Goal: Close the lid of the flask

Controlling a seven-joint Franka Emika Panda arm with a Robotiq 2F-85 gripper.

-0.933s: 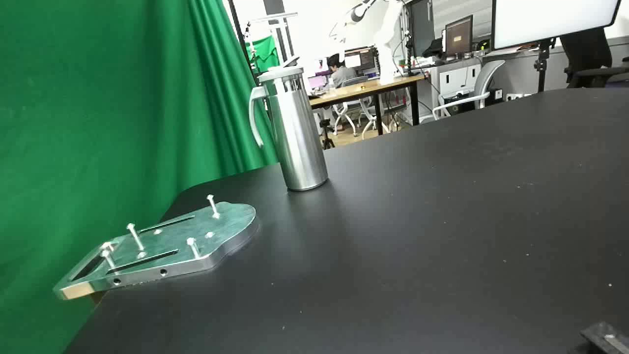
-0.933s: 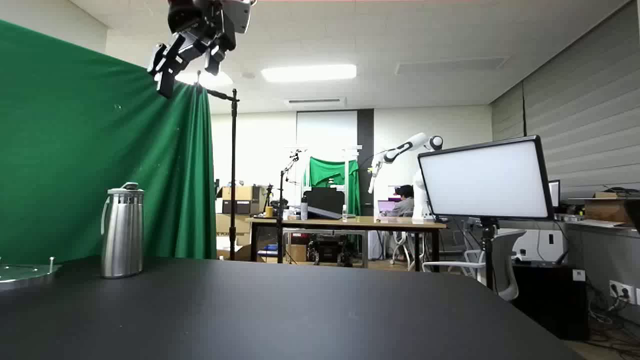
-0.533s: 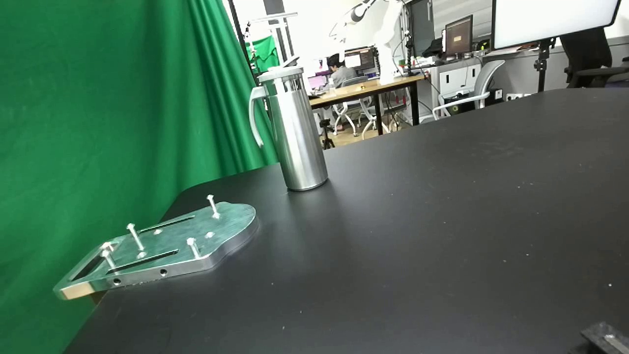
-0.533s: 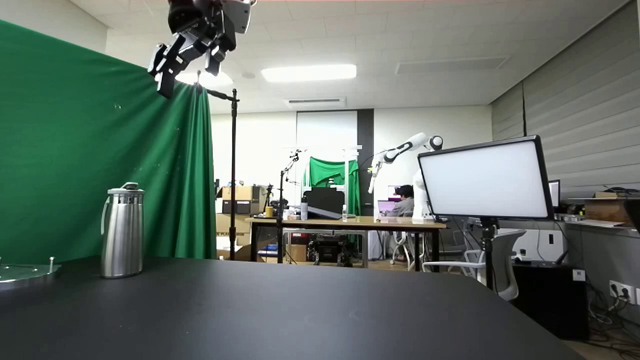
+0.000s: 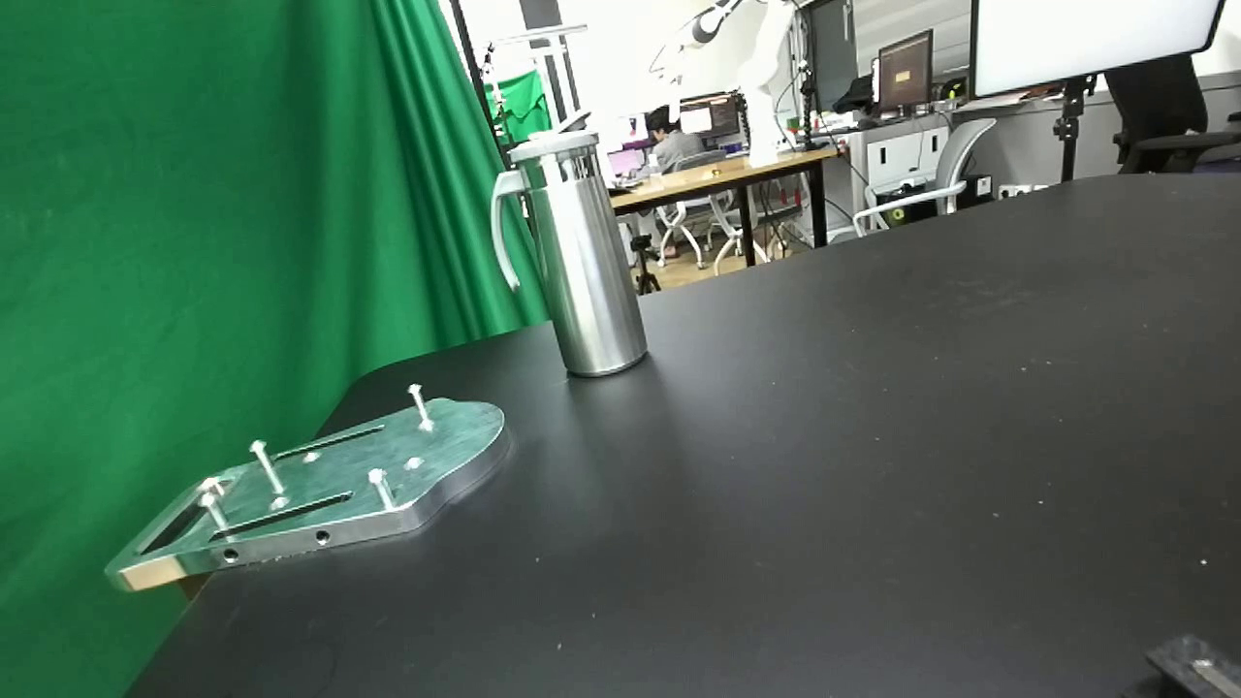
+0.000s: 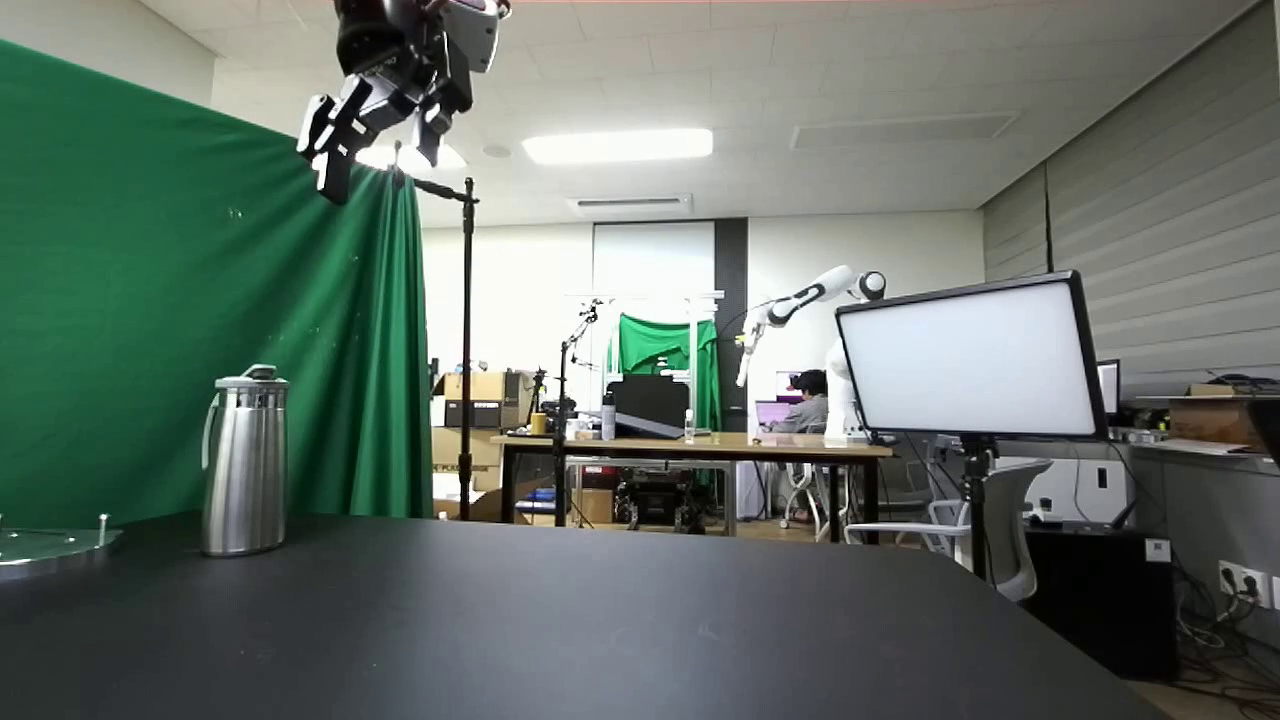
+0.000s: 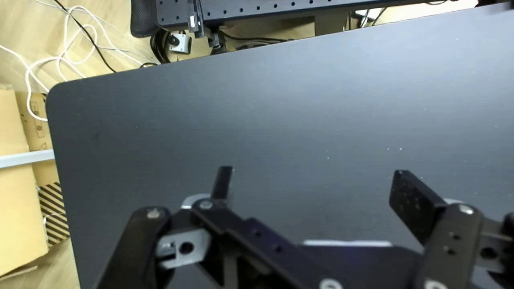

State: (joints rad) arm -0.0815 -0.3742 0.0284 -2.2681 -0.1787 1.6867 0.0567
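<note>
Black table (image 5: 873, 436): matte, rounded at one corner in the wrist view, a scatter of pale specks across its top. Green curtain (image 5: 242, 194): hangs in folds along one side of the table, in both exterior views. Farther back, a wooden-topped desk (image 6: 780, 448) with a white robot arm (image 6: 830, 285) mounted on it, a seated person (image 6: 808, 405) beyond; nearer, a light panel (image 6: 965, 360) on a dark stand. Cardboard (image 7: 20, 208): left edge of the wrist view, on the floor side. Greenish plate (image 5: 456, 436): lies flat near the curtain, slotted, one end jutting past the table edge. Flask (image 5: 591, 271): brushed steel, upright on the table, near the plate yet apart from it, curtain behind. Gripper (image 7: 312, 174): at the bottom of the wrist view, spread wide, table visible in the gap; in an exterior view its fingers (image 6: 335, 182) hang high, above the flask's level and well apart from it. Handle (image 5: 499, 228): pale, on the flask's curtain side. Lid (image 5: 555, 145): silver-grey, on the flask's top, a small tab (image 5: 574, 121) on it tilted upward; whether fully seated, cannot tell. Pegs (image 5: 267, 465): pale, standing up from the plate.
</note>
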